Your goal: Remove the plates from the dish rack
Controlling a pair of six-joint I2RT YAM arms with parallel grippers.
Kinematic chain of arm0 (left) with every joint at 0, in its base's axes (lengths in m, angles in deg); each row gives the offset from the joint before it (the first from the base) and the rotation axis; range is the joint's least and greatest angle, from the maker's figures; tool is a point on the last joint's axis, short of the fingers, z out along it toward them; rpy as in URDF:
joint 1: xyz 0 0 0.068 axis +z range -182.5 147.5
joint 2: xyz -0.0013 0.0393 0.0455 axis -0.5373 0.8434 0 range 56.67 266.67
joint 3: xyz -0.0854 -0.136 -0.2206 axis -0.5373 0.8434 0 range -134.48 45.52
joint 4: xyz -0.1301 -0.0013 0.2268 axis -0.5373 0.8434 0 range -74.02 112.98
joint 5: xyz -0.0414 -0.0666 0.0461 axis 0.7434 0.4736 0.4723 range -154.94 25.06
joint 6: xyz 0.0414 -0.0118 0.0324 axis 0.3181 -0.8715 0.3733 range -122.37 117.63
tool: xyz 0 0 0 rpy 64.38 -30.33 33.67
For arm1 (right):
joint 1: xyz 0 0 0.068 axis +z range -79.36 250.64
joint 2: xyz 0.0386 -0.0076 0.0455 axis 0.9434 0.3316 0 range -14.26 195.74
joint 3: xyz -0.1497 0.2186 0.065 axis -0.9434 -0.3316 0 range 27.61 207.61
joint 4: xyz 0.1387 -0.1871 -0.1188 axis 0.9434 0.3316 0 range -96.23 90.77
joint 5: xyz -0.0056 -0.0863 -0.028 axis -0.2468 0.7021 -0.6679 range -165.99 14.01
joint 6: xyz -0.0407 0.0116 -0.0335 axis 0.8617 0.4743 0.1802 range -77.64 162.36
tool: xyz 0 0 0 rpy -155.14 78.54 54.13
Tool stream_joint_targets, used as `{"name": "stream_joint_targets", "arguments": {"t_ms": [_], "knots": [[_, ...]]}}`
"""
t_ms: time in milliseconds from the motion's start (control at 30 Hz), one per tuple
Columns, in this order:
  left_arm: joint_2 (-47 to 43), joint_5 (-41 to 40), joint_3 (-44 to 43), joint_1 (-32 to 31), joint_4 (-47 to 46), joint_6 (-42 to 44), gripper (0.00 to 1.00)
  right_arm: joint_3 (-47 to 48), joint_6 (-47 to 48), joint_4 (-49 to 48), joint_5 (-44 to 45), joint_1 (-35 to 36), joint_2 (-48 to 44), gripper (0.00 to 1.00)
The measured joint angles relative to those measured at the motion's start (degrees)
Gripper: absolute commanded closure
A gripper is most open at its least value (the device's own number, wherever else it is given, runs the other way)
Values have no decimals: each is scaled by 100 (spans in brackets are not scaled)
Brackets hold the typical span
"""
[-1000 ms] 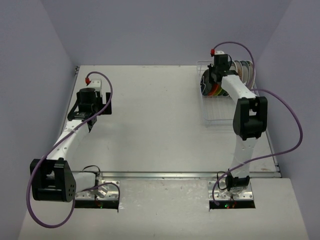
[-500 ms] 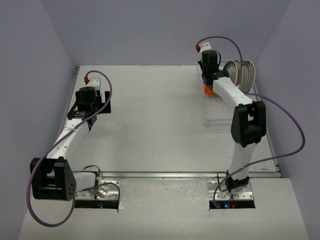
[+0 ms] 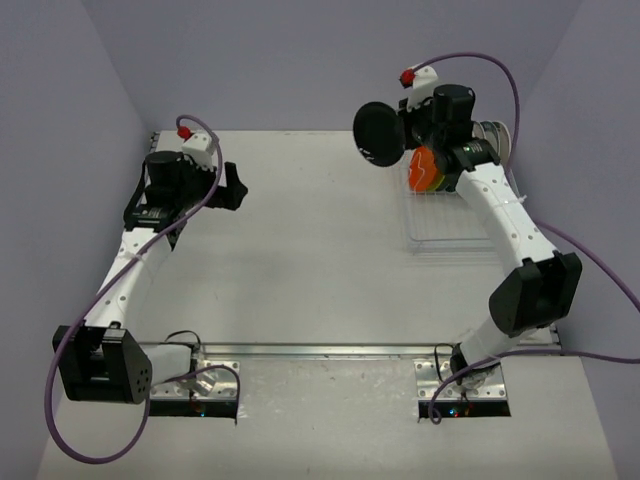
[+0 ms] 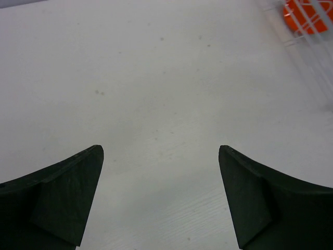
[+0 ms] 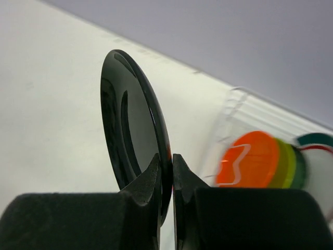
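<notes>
My right end effector [image 5: 165, 162] is clamped on the rim of the black plate [image 5: 132, 130], which stands on edge between its fingers. Only the wrist view shows that pinch; the top view hides it. From above I see what the wrist cannot: the plate is in the air, out of the rack [image 3: 440, 238]. To the right of the fingers, the orange plate [image 5: 250, 159] stands in the rack. My left end effector [image 4: 161, 153] hangs spread wide over the counter [image 3: 320, 250]
</notes>
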Motion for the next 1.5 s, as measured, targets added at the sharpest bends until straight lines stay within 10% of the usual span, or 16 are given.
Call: {"name": "stream_joint_targets", "arguments": {"t_ms": [233, 633, 1500], "knots": [[335, 1604, -345, -533, -113, -855, 28, -775, -770, 525, -2004, 577, -262, 100], [1044, 1868, -708, -1617, 161, -1011, 64, -1159, -1275, 698, -2772, 1299, -257, 100], [878, 977, -698, -1516, 213, -915, 56, -1434, -1348, 675, -2968, 1286, -377, 100]]}}
